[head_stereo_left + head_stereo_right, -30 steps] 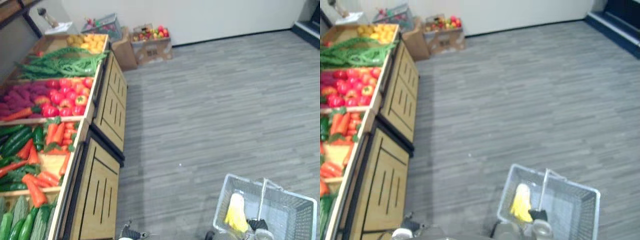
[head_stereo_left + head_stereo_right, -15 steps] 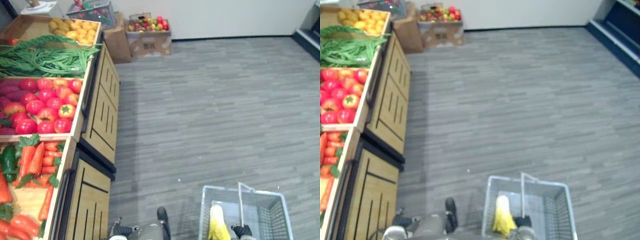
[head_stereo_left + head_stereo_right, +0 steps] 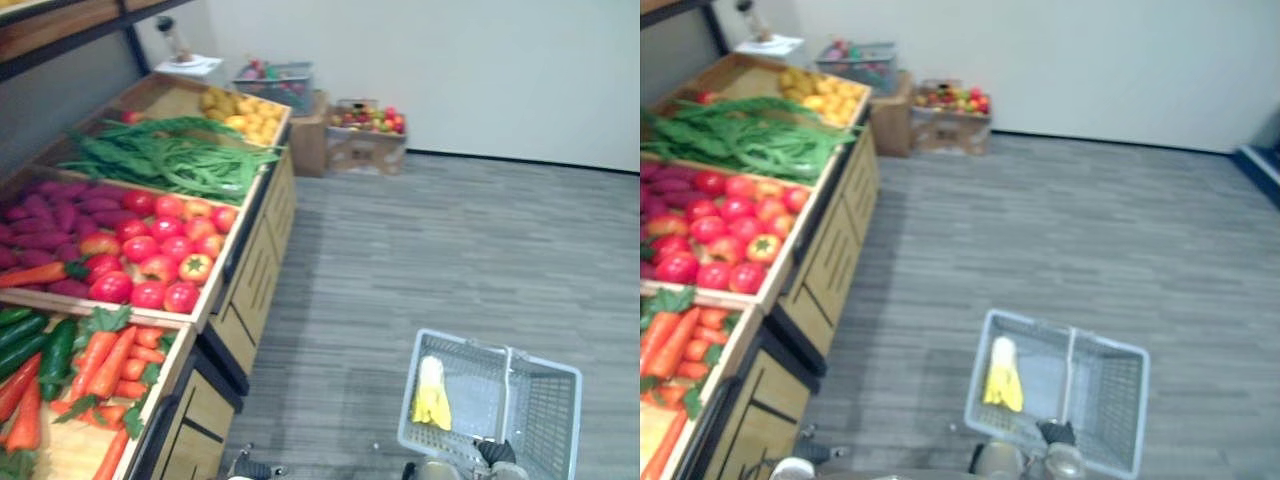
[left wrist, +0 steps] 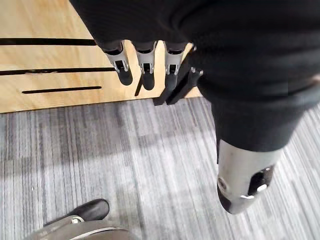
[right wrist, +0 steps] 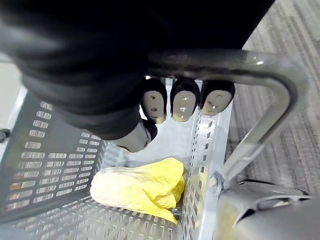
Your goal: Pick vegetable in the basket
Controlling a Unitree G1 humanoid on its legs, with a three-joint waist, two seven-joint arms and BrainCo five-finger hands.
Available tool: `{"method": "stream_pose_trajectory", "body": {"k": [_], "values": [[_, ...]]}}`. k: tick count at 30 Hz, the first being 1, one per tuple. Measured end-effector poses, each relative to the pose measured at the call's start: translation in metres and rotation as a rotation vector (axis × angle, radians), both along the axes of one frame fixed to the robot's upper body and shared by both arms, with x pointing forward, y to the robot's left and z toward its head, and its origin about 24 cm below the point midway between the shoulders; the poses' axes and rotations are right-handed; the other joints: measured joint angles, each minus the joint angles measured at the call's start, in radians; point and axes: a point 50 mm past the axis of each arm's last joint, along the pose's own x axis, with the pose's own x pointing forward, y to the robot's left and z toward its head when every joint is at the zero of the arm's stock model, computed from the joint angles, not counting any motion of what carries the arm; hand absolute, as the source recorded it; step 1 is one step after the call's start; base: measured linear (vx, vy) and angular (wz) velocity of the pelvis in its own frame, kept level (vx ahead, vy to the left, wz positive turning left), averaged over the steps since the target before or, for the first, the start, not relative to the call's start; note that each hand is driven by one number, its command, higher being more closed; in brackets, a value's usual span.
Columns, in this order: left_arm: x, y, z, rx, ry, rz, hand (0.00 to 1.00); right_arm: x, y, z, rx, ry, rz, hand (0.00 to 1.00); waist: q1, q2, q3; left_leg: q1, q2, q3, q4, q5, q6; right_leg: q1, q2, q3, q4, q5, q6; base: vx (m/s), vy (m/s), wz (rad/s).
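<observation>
Basket handle (image 5: 250,62): the right hand (image 5: 182,104) has its fingers curled round the bar and carries the basket (image 3: 545,415) low at the robot's right. One yellow leafy vegetable (image 3: 431,395) lies on the basket floor near the left wall. It looks soft and light, so later loads should not land on it. The left hand (image 4: 146,70) hangs beside the wooden stand (image 3: 255,290), fingers straight and relaxed, holding nothing.

Nearest stock on the stand: carrots (image 3: 110,365), probably stiff, light and not slippery. Grasp mid-body, across the length, clear of the green tops. Beyond them, tomatoes (image 3: 160,265): likely smooth and round, needing an enclosing grip. Farther on, green beans (image 3: 170,155): thin, limp, prone to tangling.
</observation>
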Motion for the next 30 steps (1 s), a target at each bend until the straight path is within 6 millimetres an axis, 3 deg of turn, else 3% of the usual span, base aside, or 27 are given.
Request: {"method": "stream_pose_trajectory", "body": {"k": [2,3,4,5,7,9,12,13,15,16,17,18,19,21,22,23,26,29,30], "values": [[-0.001,0.001,0.000,-0.010,-0.008,0.046,0.00,0.001,0.001,0.000,0.007,-0.007,-0.013,1.00,0.011,0.000,0.003,0.002,0.016,-0.059,0.044,-0.058,-0.033,0.006,0.006,0.096,-0.145,0.064,0.004,0.34,-0.328,0.87],[-0.002,0.002,0.000,-0.013,-0.013,0.070,0.00,0.001,0.004,0.000,0.014,-0.007,-0.012,1.00,0.014,-0.006,0.003,0.003,0.025,-0.103,0.084,-0.106,-0.061,0.012,-0.003,0.111,-0.136,0.142,0.031,0.49,-0.519,1.10],[-0.005,-0.003,-0.001,-0.033,-0.010,0.098,0.00,0.002,0.002,0.001,0.010,-0.016,-0.015,1.00,0.016,0.013,0.000,0.011,0.068,-0.130,0.095,-0.125,-0.089,0.006,0.019,0.058,-0.050,0.115,0.011,0.51,-0.512,1.00],[-0.006,-0.004,-0.001,-0.037,-0.011,0.105,0.00,0.003,0.001,0.001,0.007,-0.020,-0.018,1.00,0.019,0.021,-0.001,0.010,0.077,-0.127,0.096,-0.121,-0.094,0.003,0.021,0.048,-0.035,0.099,0.004,0.44,-0.408,0.92],[-0.008,-0.011,-0.003,-0.061,-0.016,0.133,0.00,0.005,-0.001,0.003,0.000,-0.025,-0.013,1.00,0.017,0.043,-0.002,-0.003,0.119,-0.130,0.096,-0.055,-0.110,0.012,0.023,-0.032,0.024,0.025,-0.026,0.35,-0.345,0.79],[-0.008,-0.008,-0.002,-0.060,-0.020,0.160,0.00,0.003,0.000,0.001,0.013,-0.012,-0.010,1.00,0.015,0.046,-0.002,-0.066,0.146,-0.153,0.175,-0.002,-0.127,0.064,0.021,-0.122,-0.004,-0.007,-0.046,0.39,-0.383,1.06],[-0.009,-0.006,-0.002,-0.062,-0.024,0.182,0.00,-0.011,-0.004,-0.003,0.023,0.038,-0.050,1.00,0.018,0.039,0.002,-0.196,0.173,-0.124,0.399,0.044,-0.201,0.196,0.012,-0.258,-0.090,-0.011,-0.058,0.32,-0.233,1.29],[-0.009,-0.005,-0.002,-0.060,-0.021,0.180,0.00,-0.015,-0.005,-0.004,0.024,0.051,-0.060,1.00,0.017,0.034,0.004,-0.222,0.175,-0.087,0.436,0.043,-0.202,0.238,0.005,-0.298,-0.114,-0.011,-0.058,0.25,-0.136,1.47],[-0.008,-0.001,-0.001,-0.045,-0.021,0.163,0.00,-0.023,-0.009,-0.005,0.019,0.070,-0.083,1.00,0.014,0.018,0.009,-0.292,0.192,0.129,0.457,0.040,-0.181,0.330,-0.030,-0.409,-0.151,-0.011,-0.058,0.17,-0.057,1.48],[-0.008,0.002,0.000,-0.045,-0.025,0.169,0.00,-0.026,-0.013,-0.006,0.014,0.079,-0.092,1.00,0.013,0.017,0.008,-0.315,0.212,0.259,0.395,0.064,-0.138,0.355,-0.043,-0.461,-0.162,-0.011,-0.057,0.13,0.002,1.24],[-0.008,0.001,-0.001,-0.048,-0.025,0.171,0.00,-0.027,-0.014,-0.006,0.011,0.083,-0.093,1.00,0.013,0.019,0.009,-0.324,0.219,0.318,0.347,0.089,-0.105,0.367,-0.045,-0.485,-0.163,-0.010,-0.055,0.15,0.101,1.14],[-0.008,0.001,-0.001,-0.050,-0.023,0.178,0.00,-0.029,-0.019,-0.005,0.003,0.089,-0.105,1.00,0.013,0.024,0.007,-0.350,0.222,0.400,0.242,0.183,-0.076,0.376,-0.044,-0.523,-0.170,-0.006,-0.046,0.11,0.089,0.86],[-0.008,0.001,-0.001,-0.049,-0.021,0.179,0.00,-0.030,-0.020,-0.005,0.001,0.093,-0.112,1.00,0.014,0.023,0.006,-0.357,0.214,0.433,0.204,0.195,-0.073,0.377,-0.044,-0.532,-0.171,-0.004,-0.037,0.19,0.215,1.10],[-0.008,0.007,0.000,-0.025,-0.020,0.169,0.00,-0.030,-0.019,-0.005,0.004,0.096,-0.128,1.00,0.011,0.000,-0.003,-0.325,0.135,0.443,0.047,0.221,-0.044,0.380,-0.064,-0.539,-0.206,0.015,-0.006,0.18,0.217,1.03],[-0.007,0.012,0.001,-0.009,-0.025,0.168,0.00,-0.026,-0.013,-0.006,0.019,0.090,-0.125,1.00,0.016,-0.030,0.008,-0.337,0.106,0.435,0.027,0.232,-0.034,0.386,-0.073,-0.548,-0.233,0.017,-0.002,0.15,0.150,0.77],[-0.010,0.017,0.002,0.003,-0.014,0.177,0.00,-0.018,-0.006,-0.006,0.038,0.077,-0.118,1.00,0.018,-0.046,0.011,-0.350,0.095,0.438,0.039,0.232,-0.034,0.393,-0.080,-0.552,-0.250,0.034,0.025,0.11,0.123,0.51],[-0.016,0.016,-0.001,0.000,0.015,0.179,0.00,-0.014,0.003,-0.007,0.058,0.073,-0.096,1.00,0.019,-0.048,0.011,-0.319,0.079,0.451,0.040,0.231,-0.034,0.438,-0.091,-0.541,-0.261,0.073,0.044,0.08,0.095,0.21],[-0.025,0.013,-0.004,-0.002,0.056,0.147,0.00,-0.013,0.002,-0.007,0.050,0.073,-0.065,1.00,0.017,-0.027,-0.002,-0.265,0.066,0.449,-0.032,0.228,-0.030,0.414,-0.115,-0.509,-0.167,0.089,0.053,0.05,0.052,-0.06],[-0.027,0.009,-0.005,-0.005,0.073,0.118,0.00,-0.011,-0.004,-0.005,0.028,0.070,-0.047,1.00,0.016,-0.010,-0.009,-0.244,0.060,0.452,-0.064,0.221,-0.021,0.375,-0.145,-0.489,-0.064,0.089,0.053,0.05,0.085,0.02]]}}
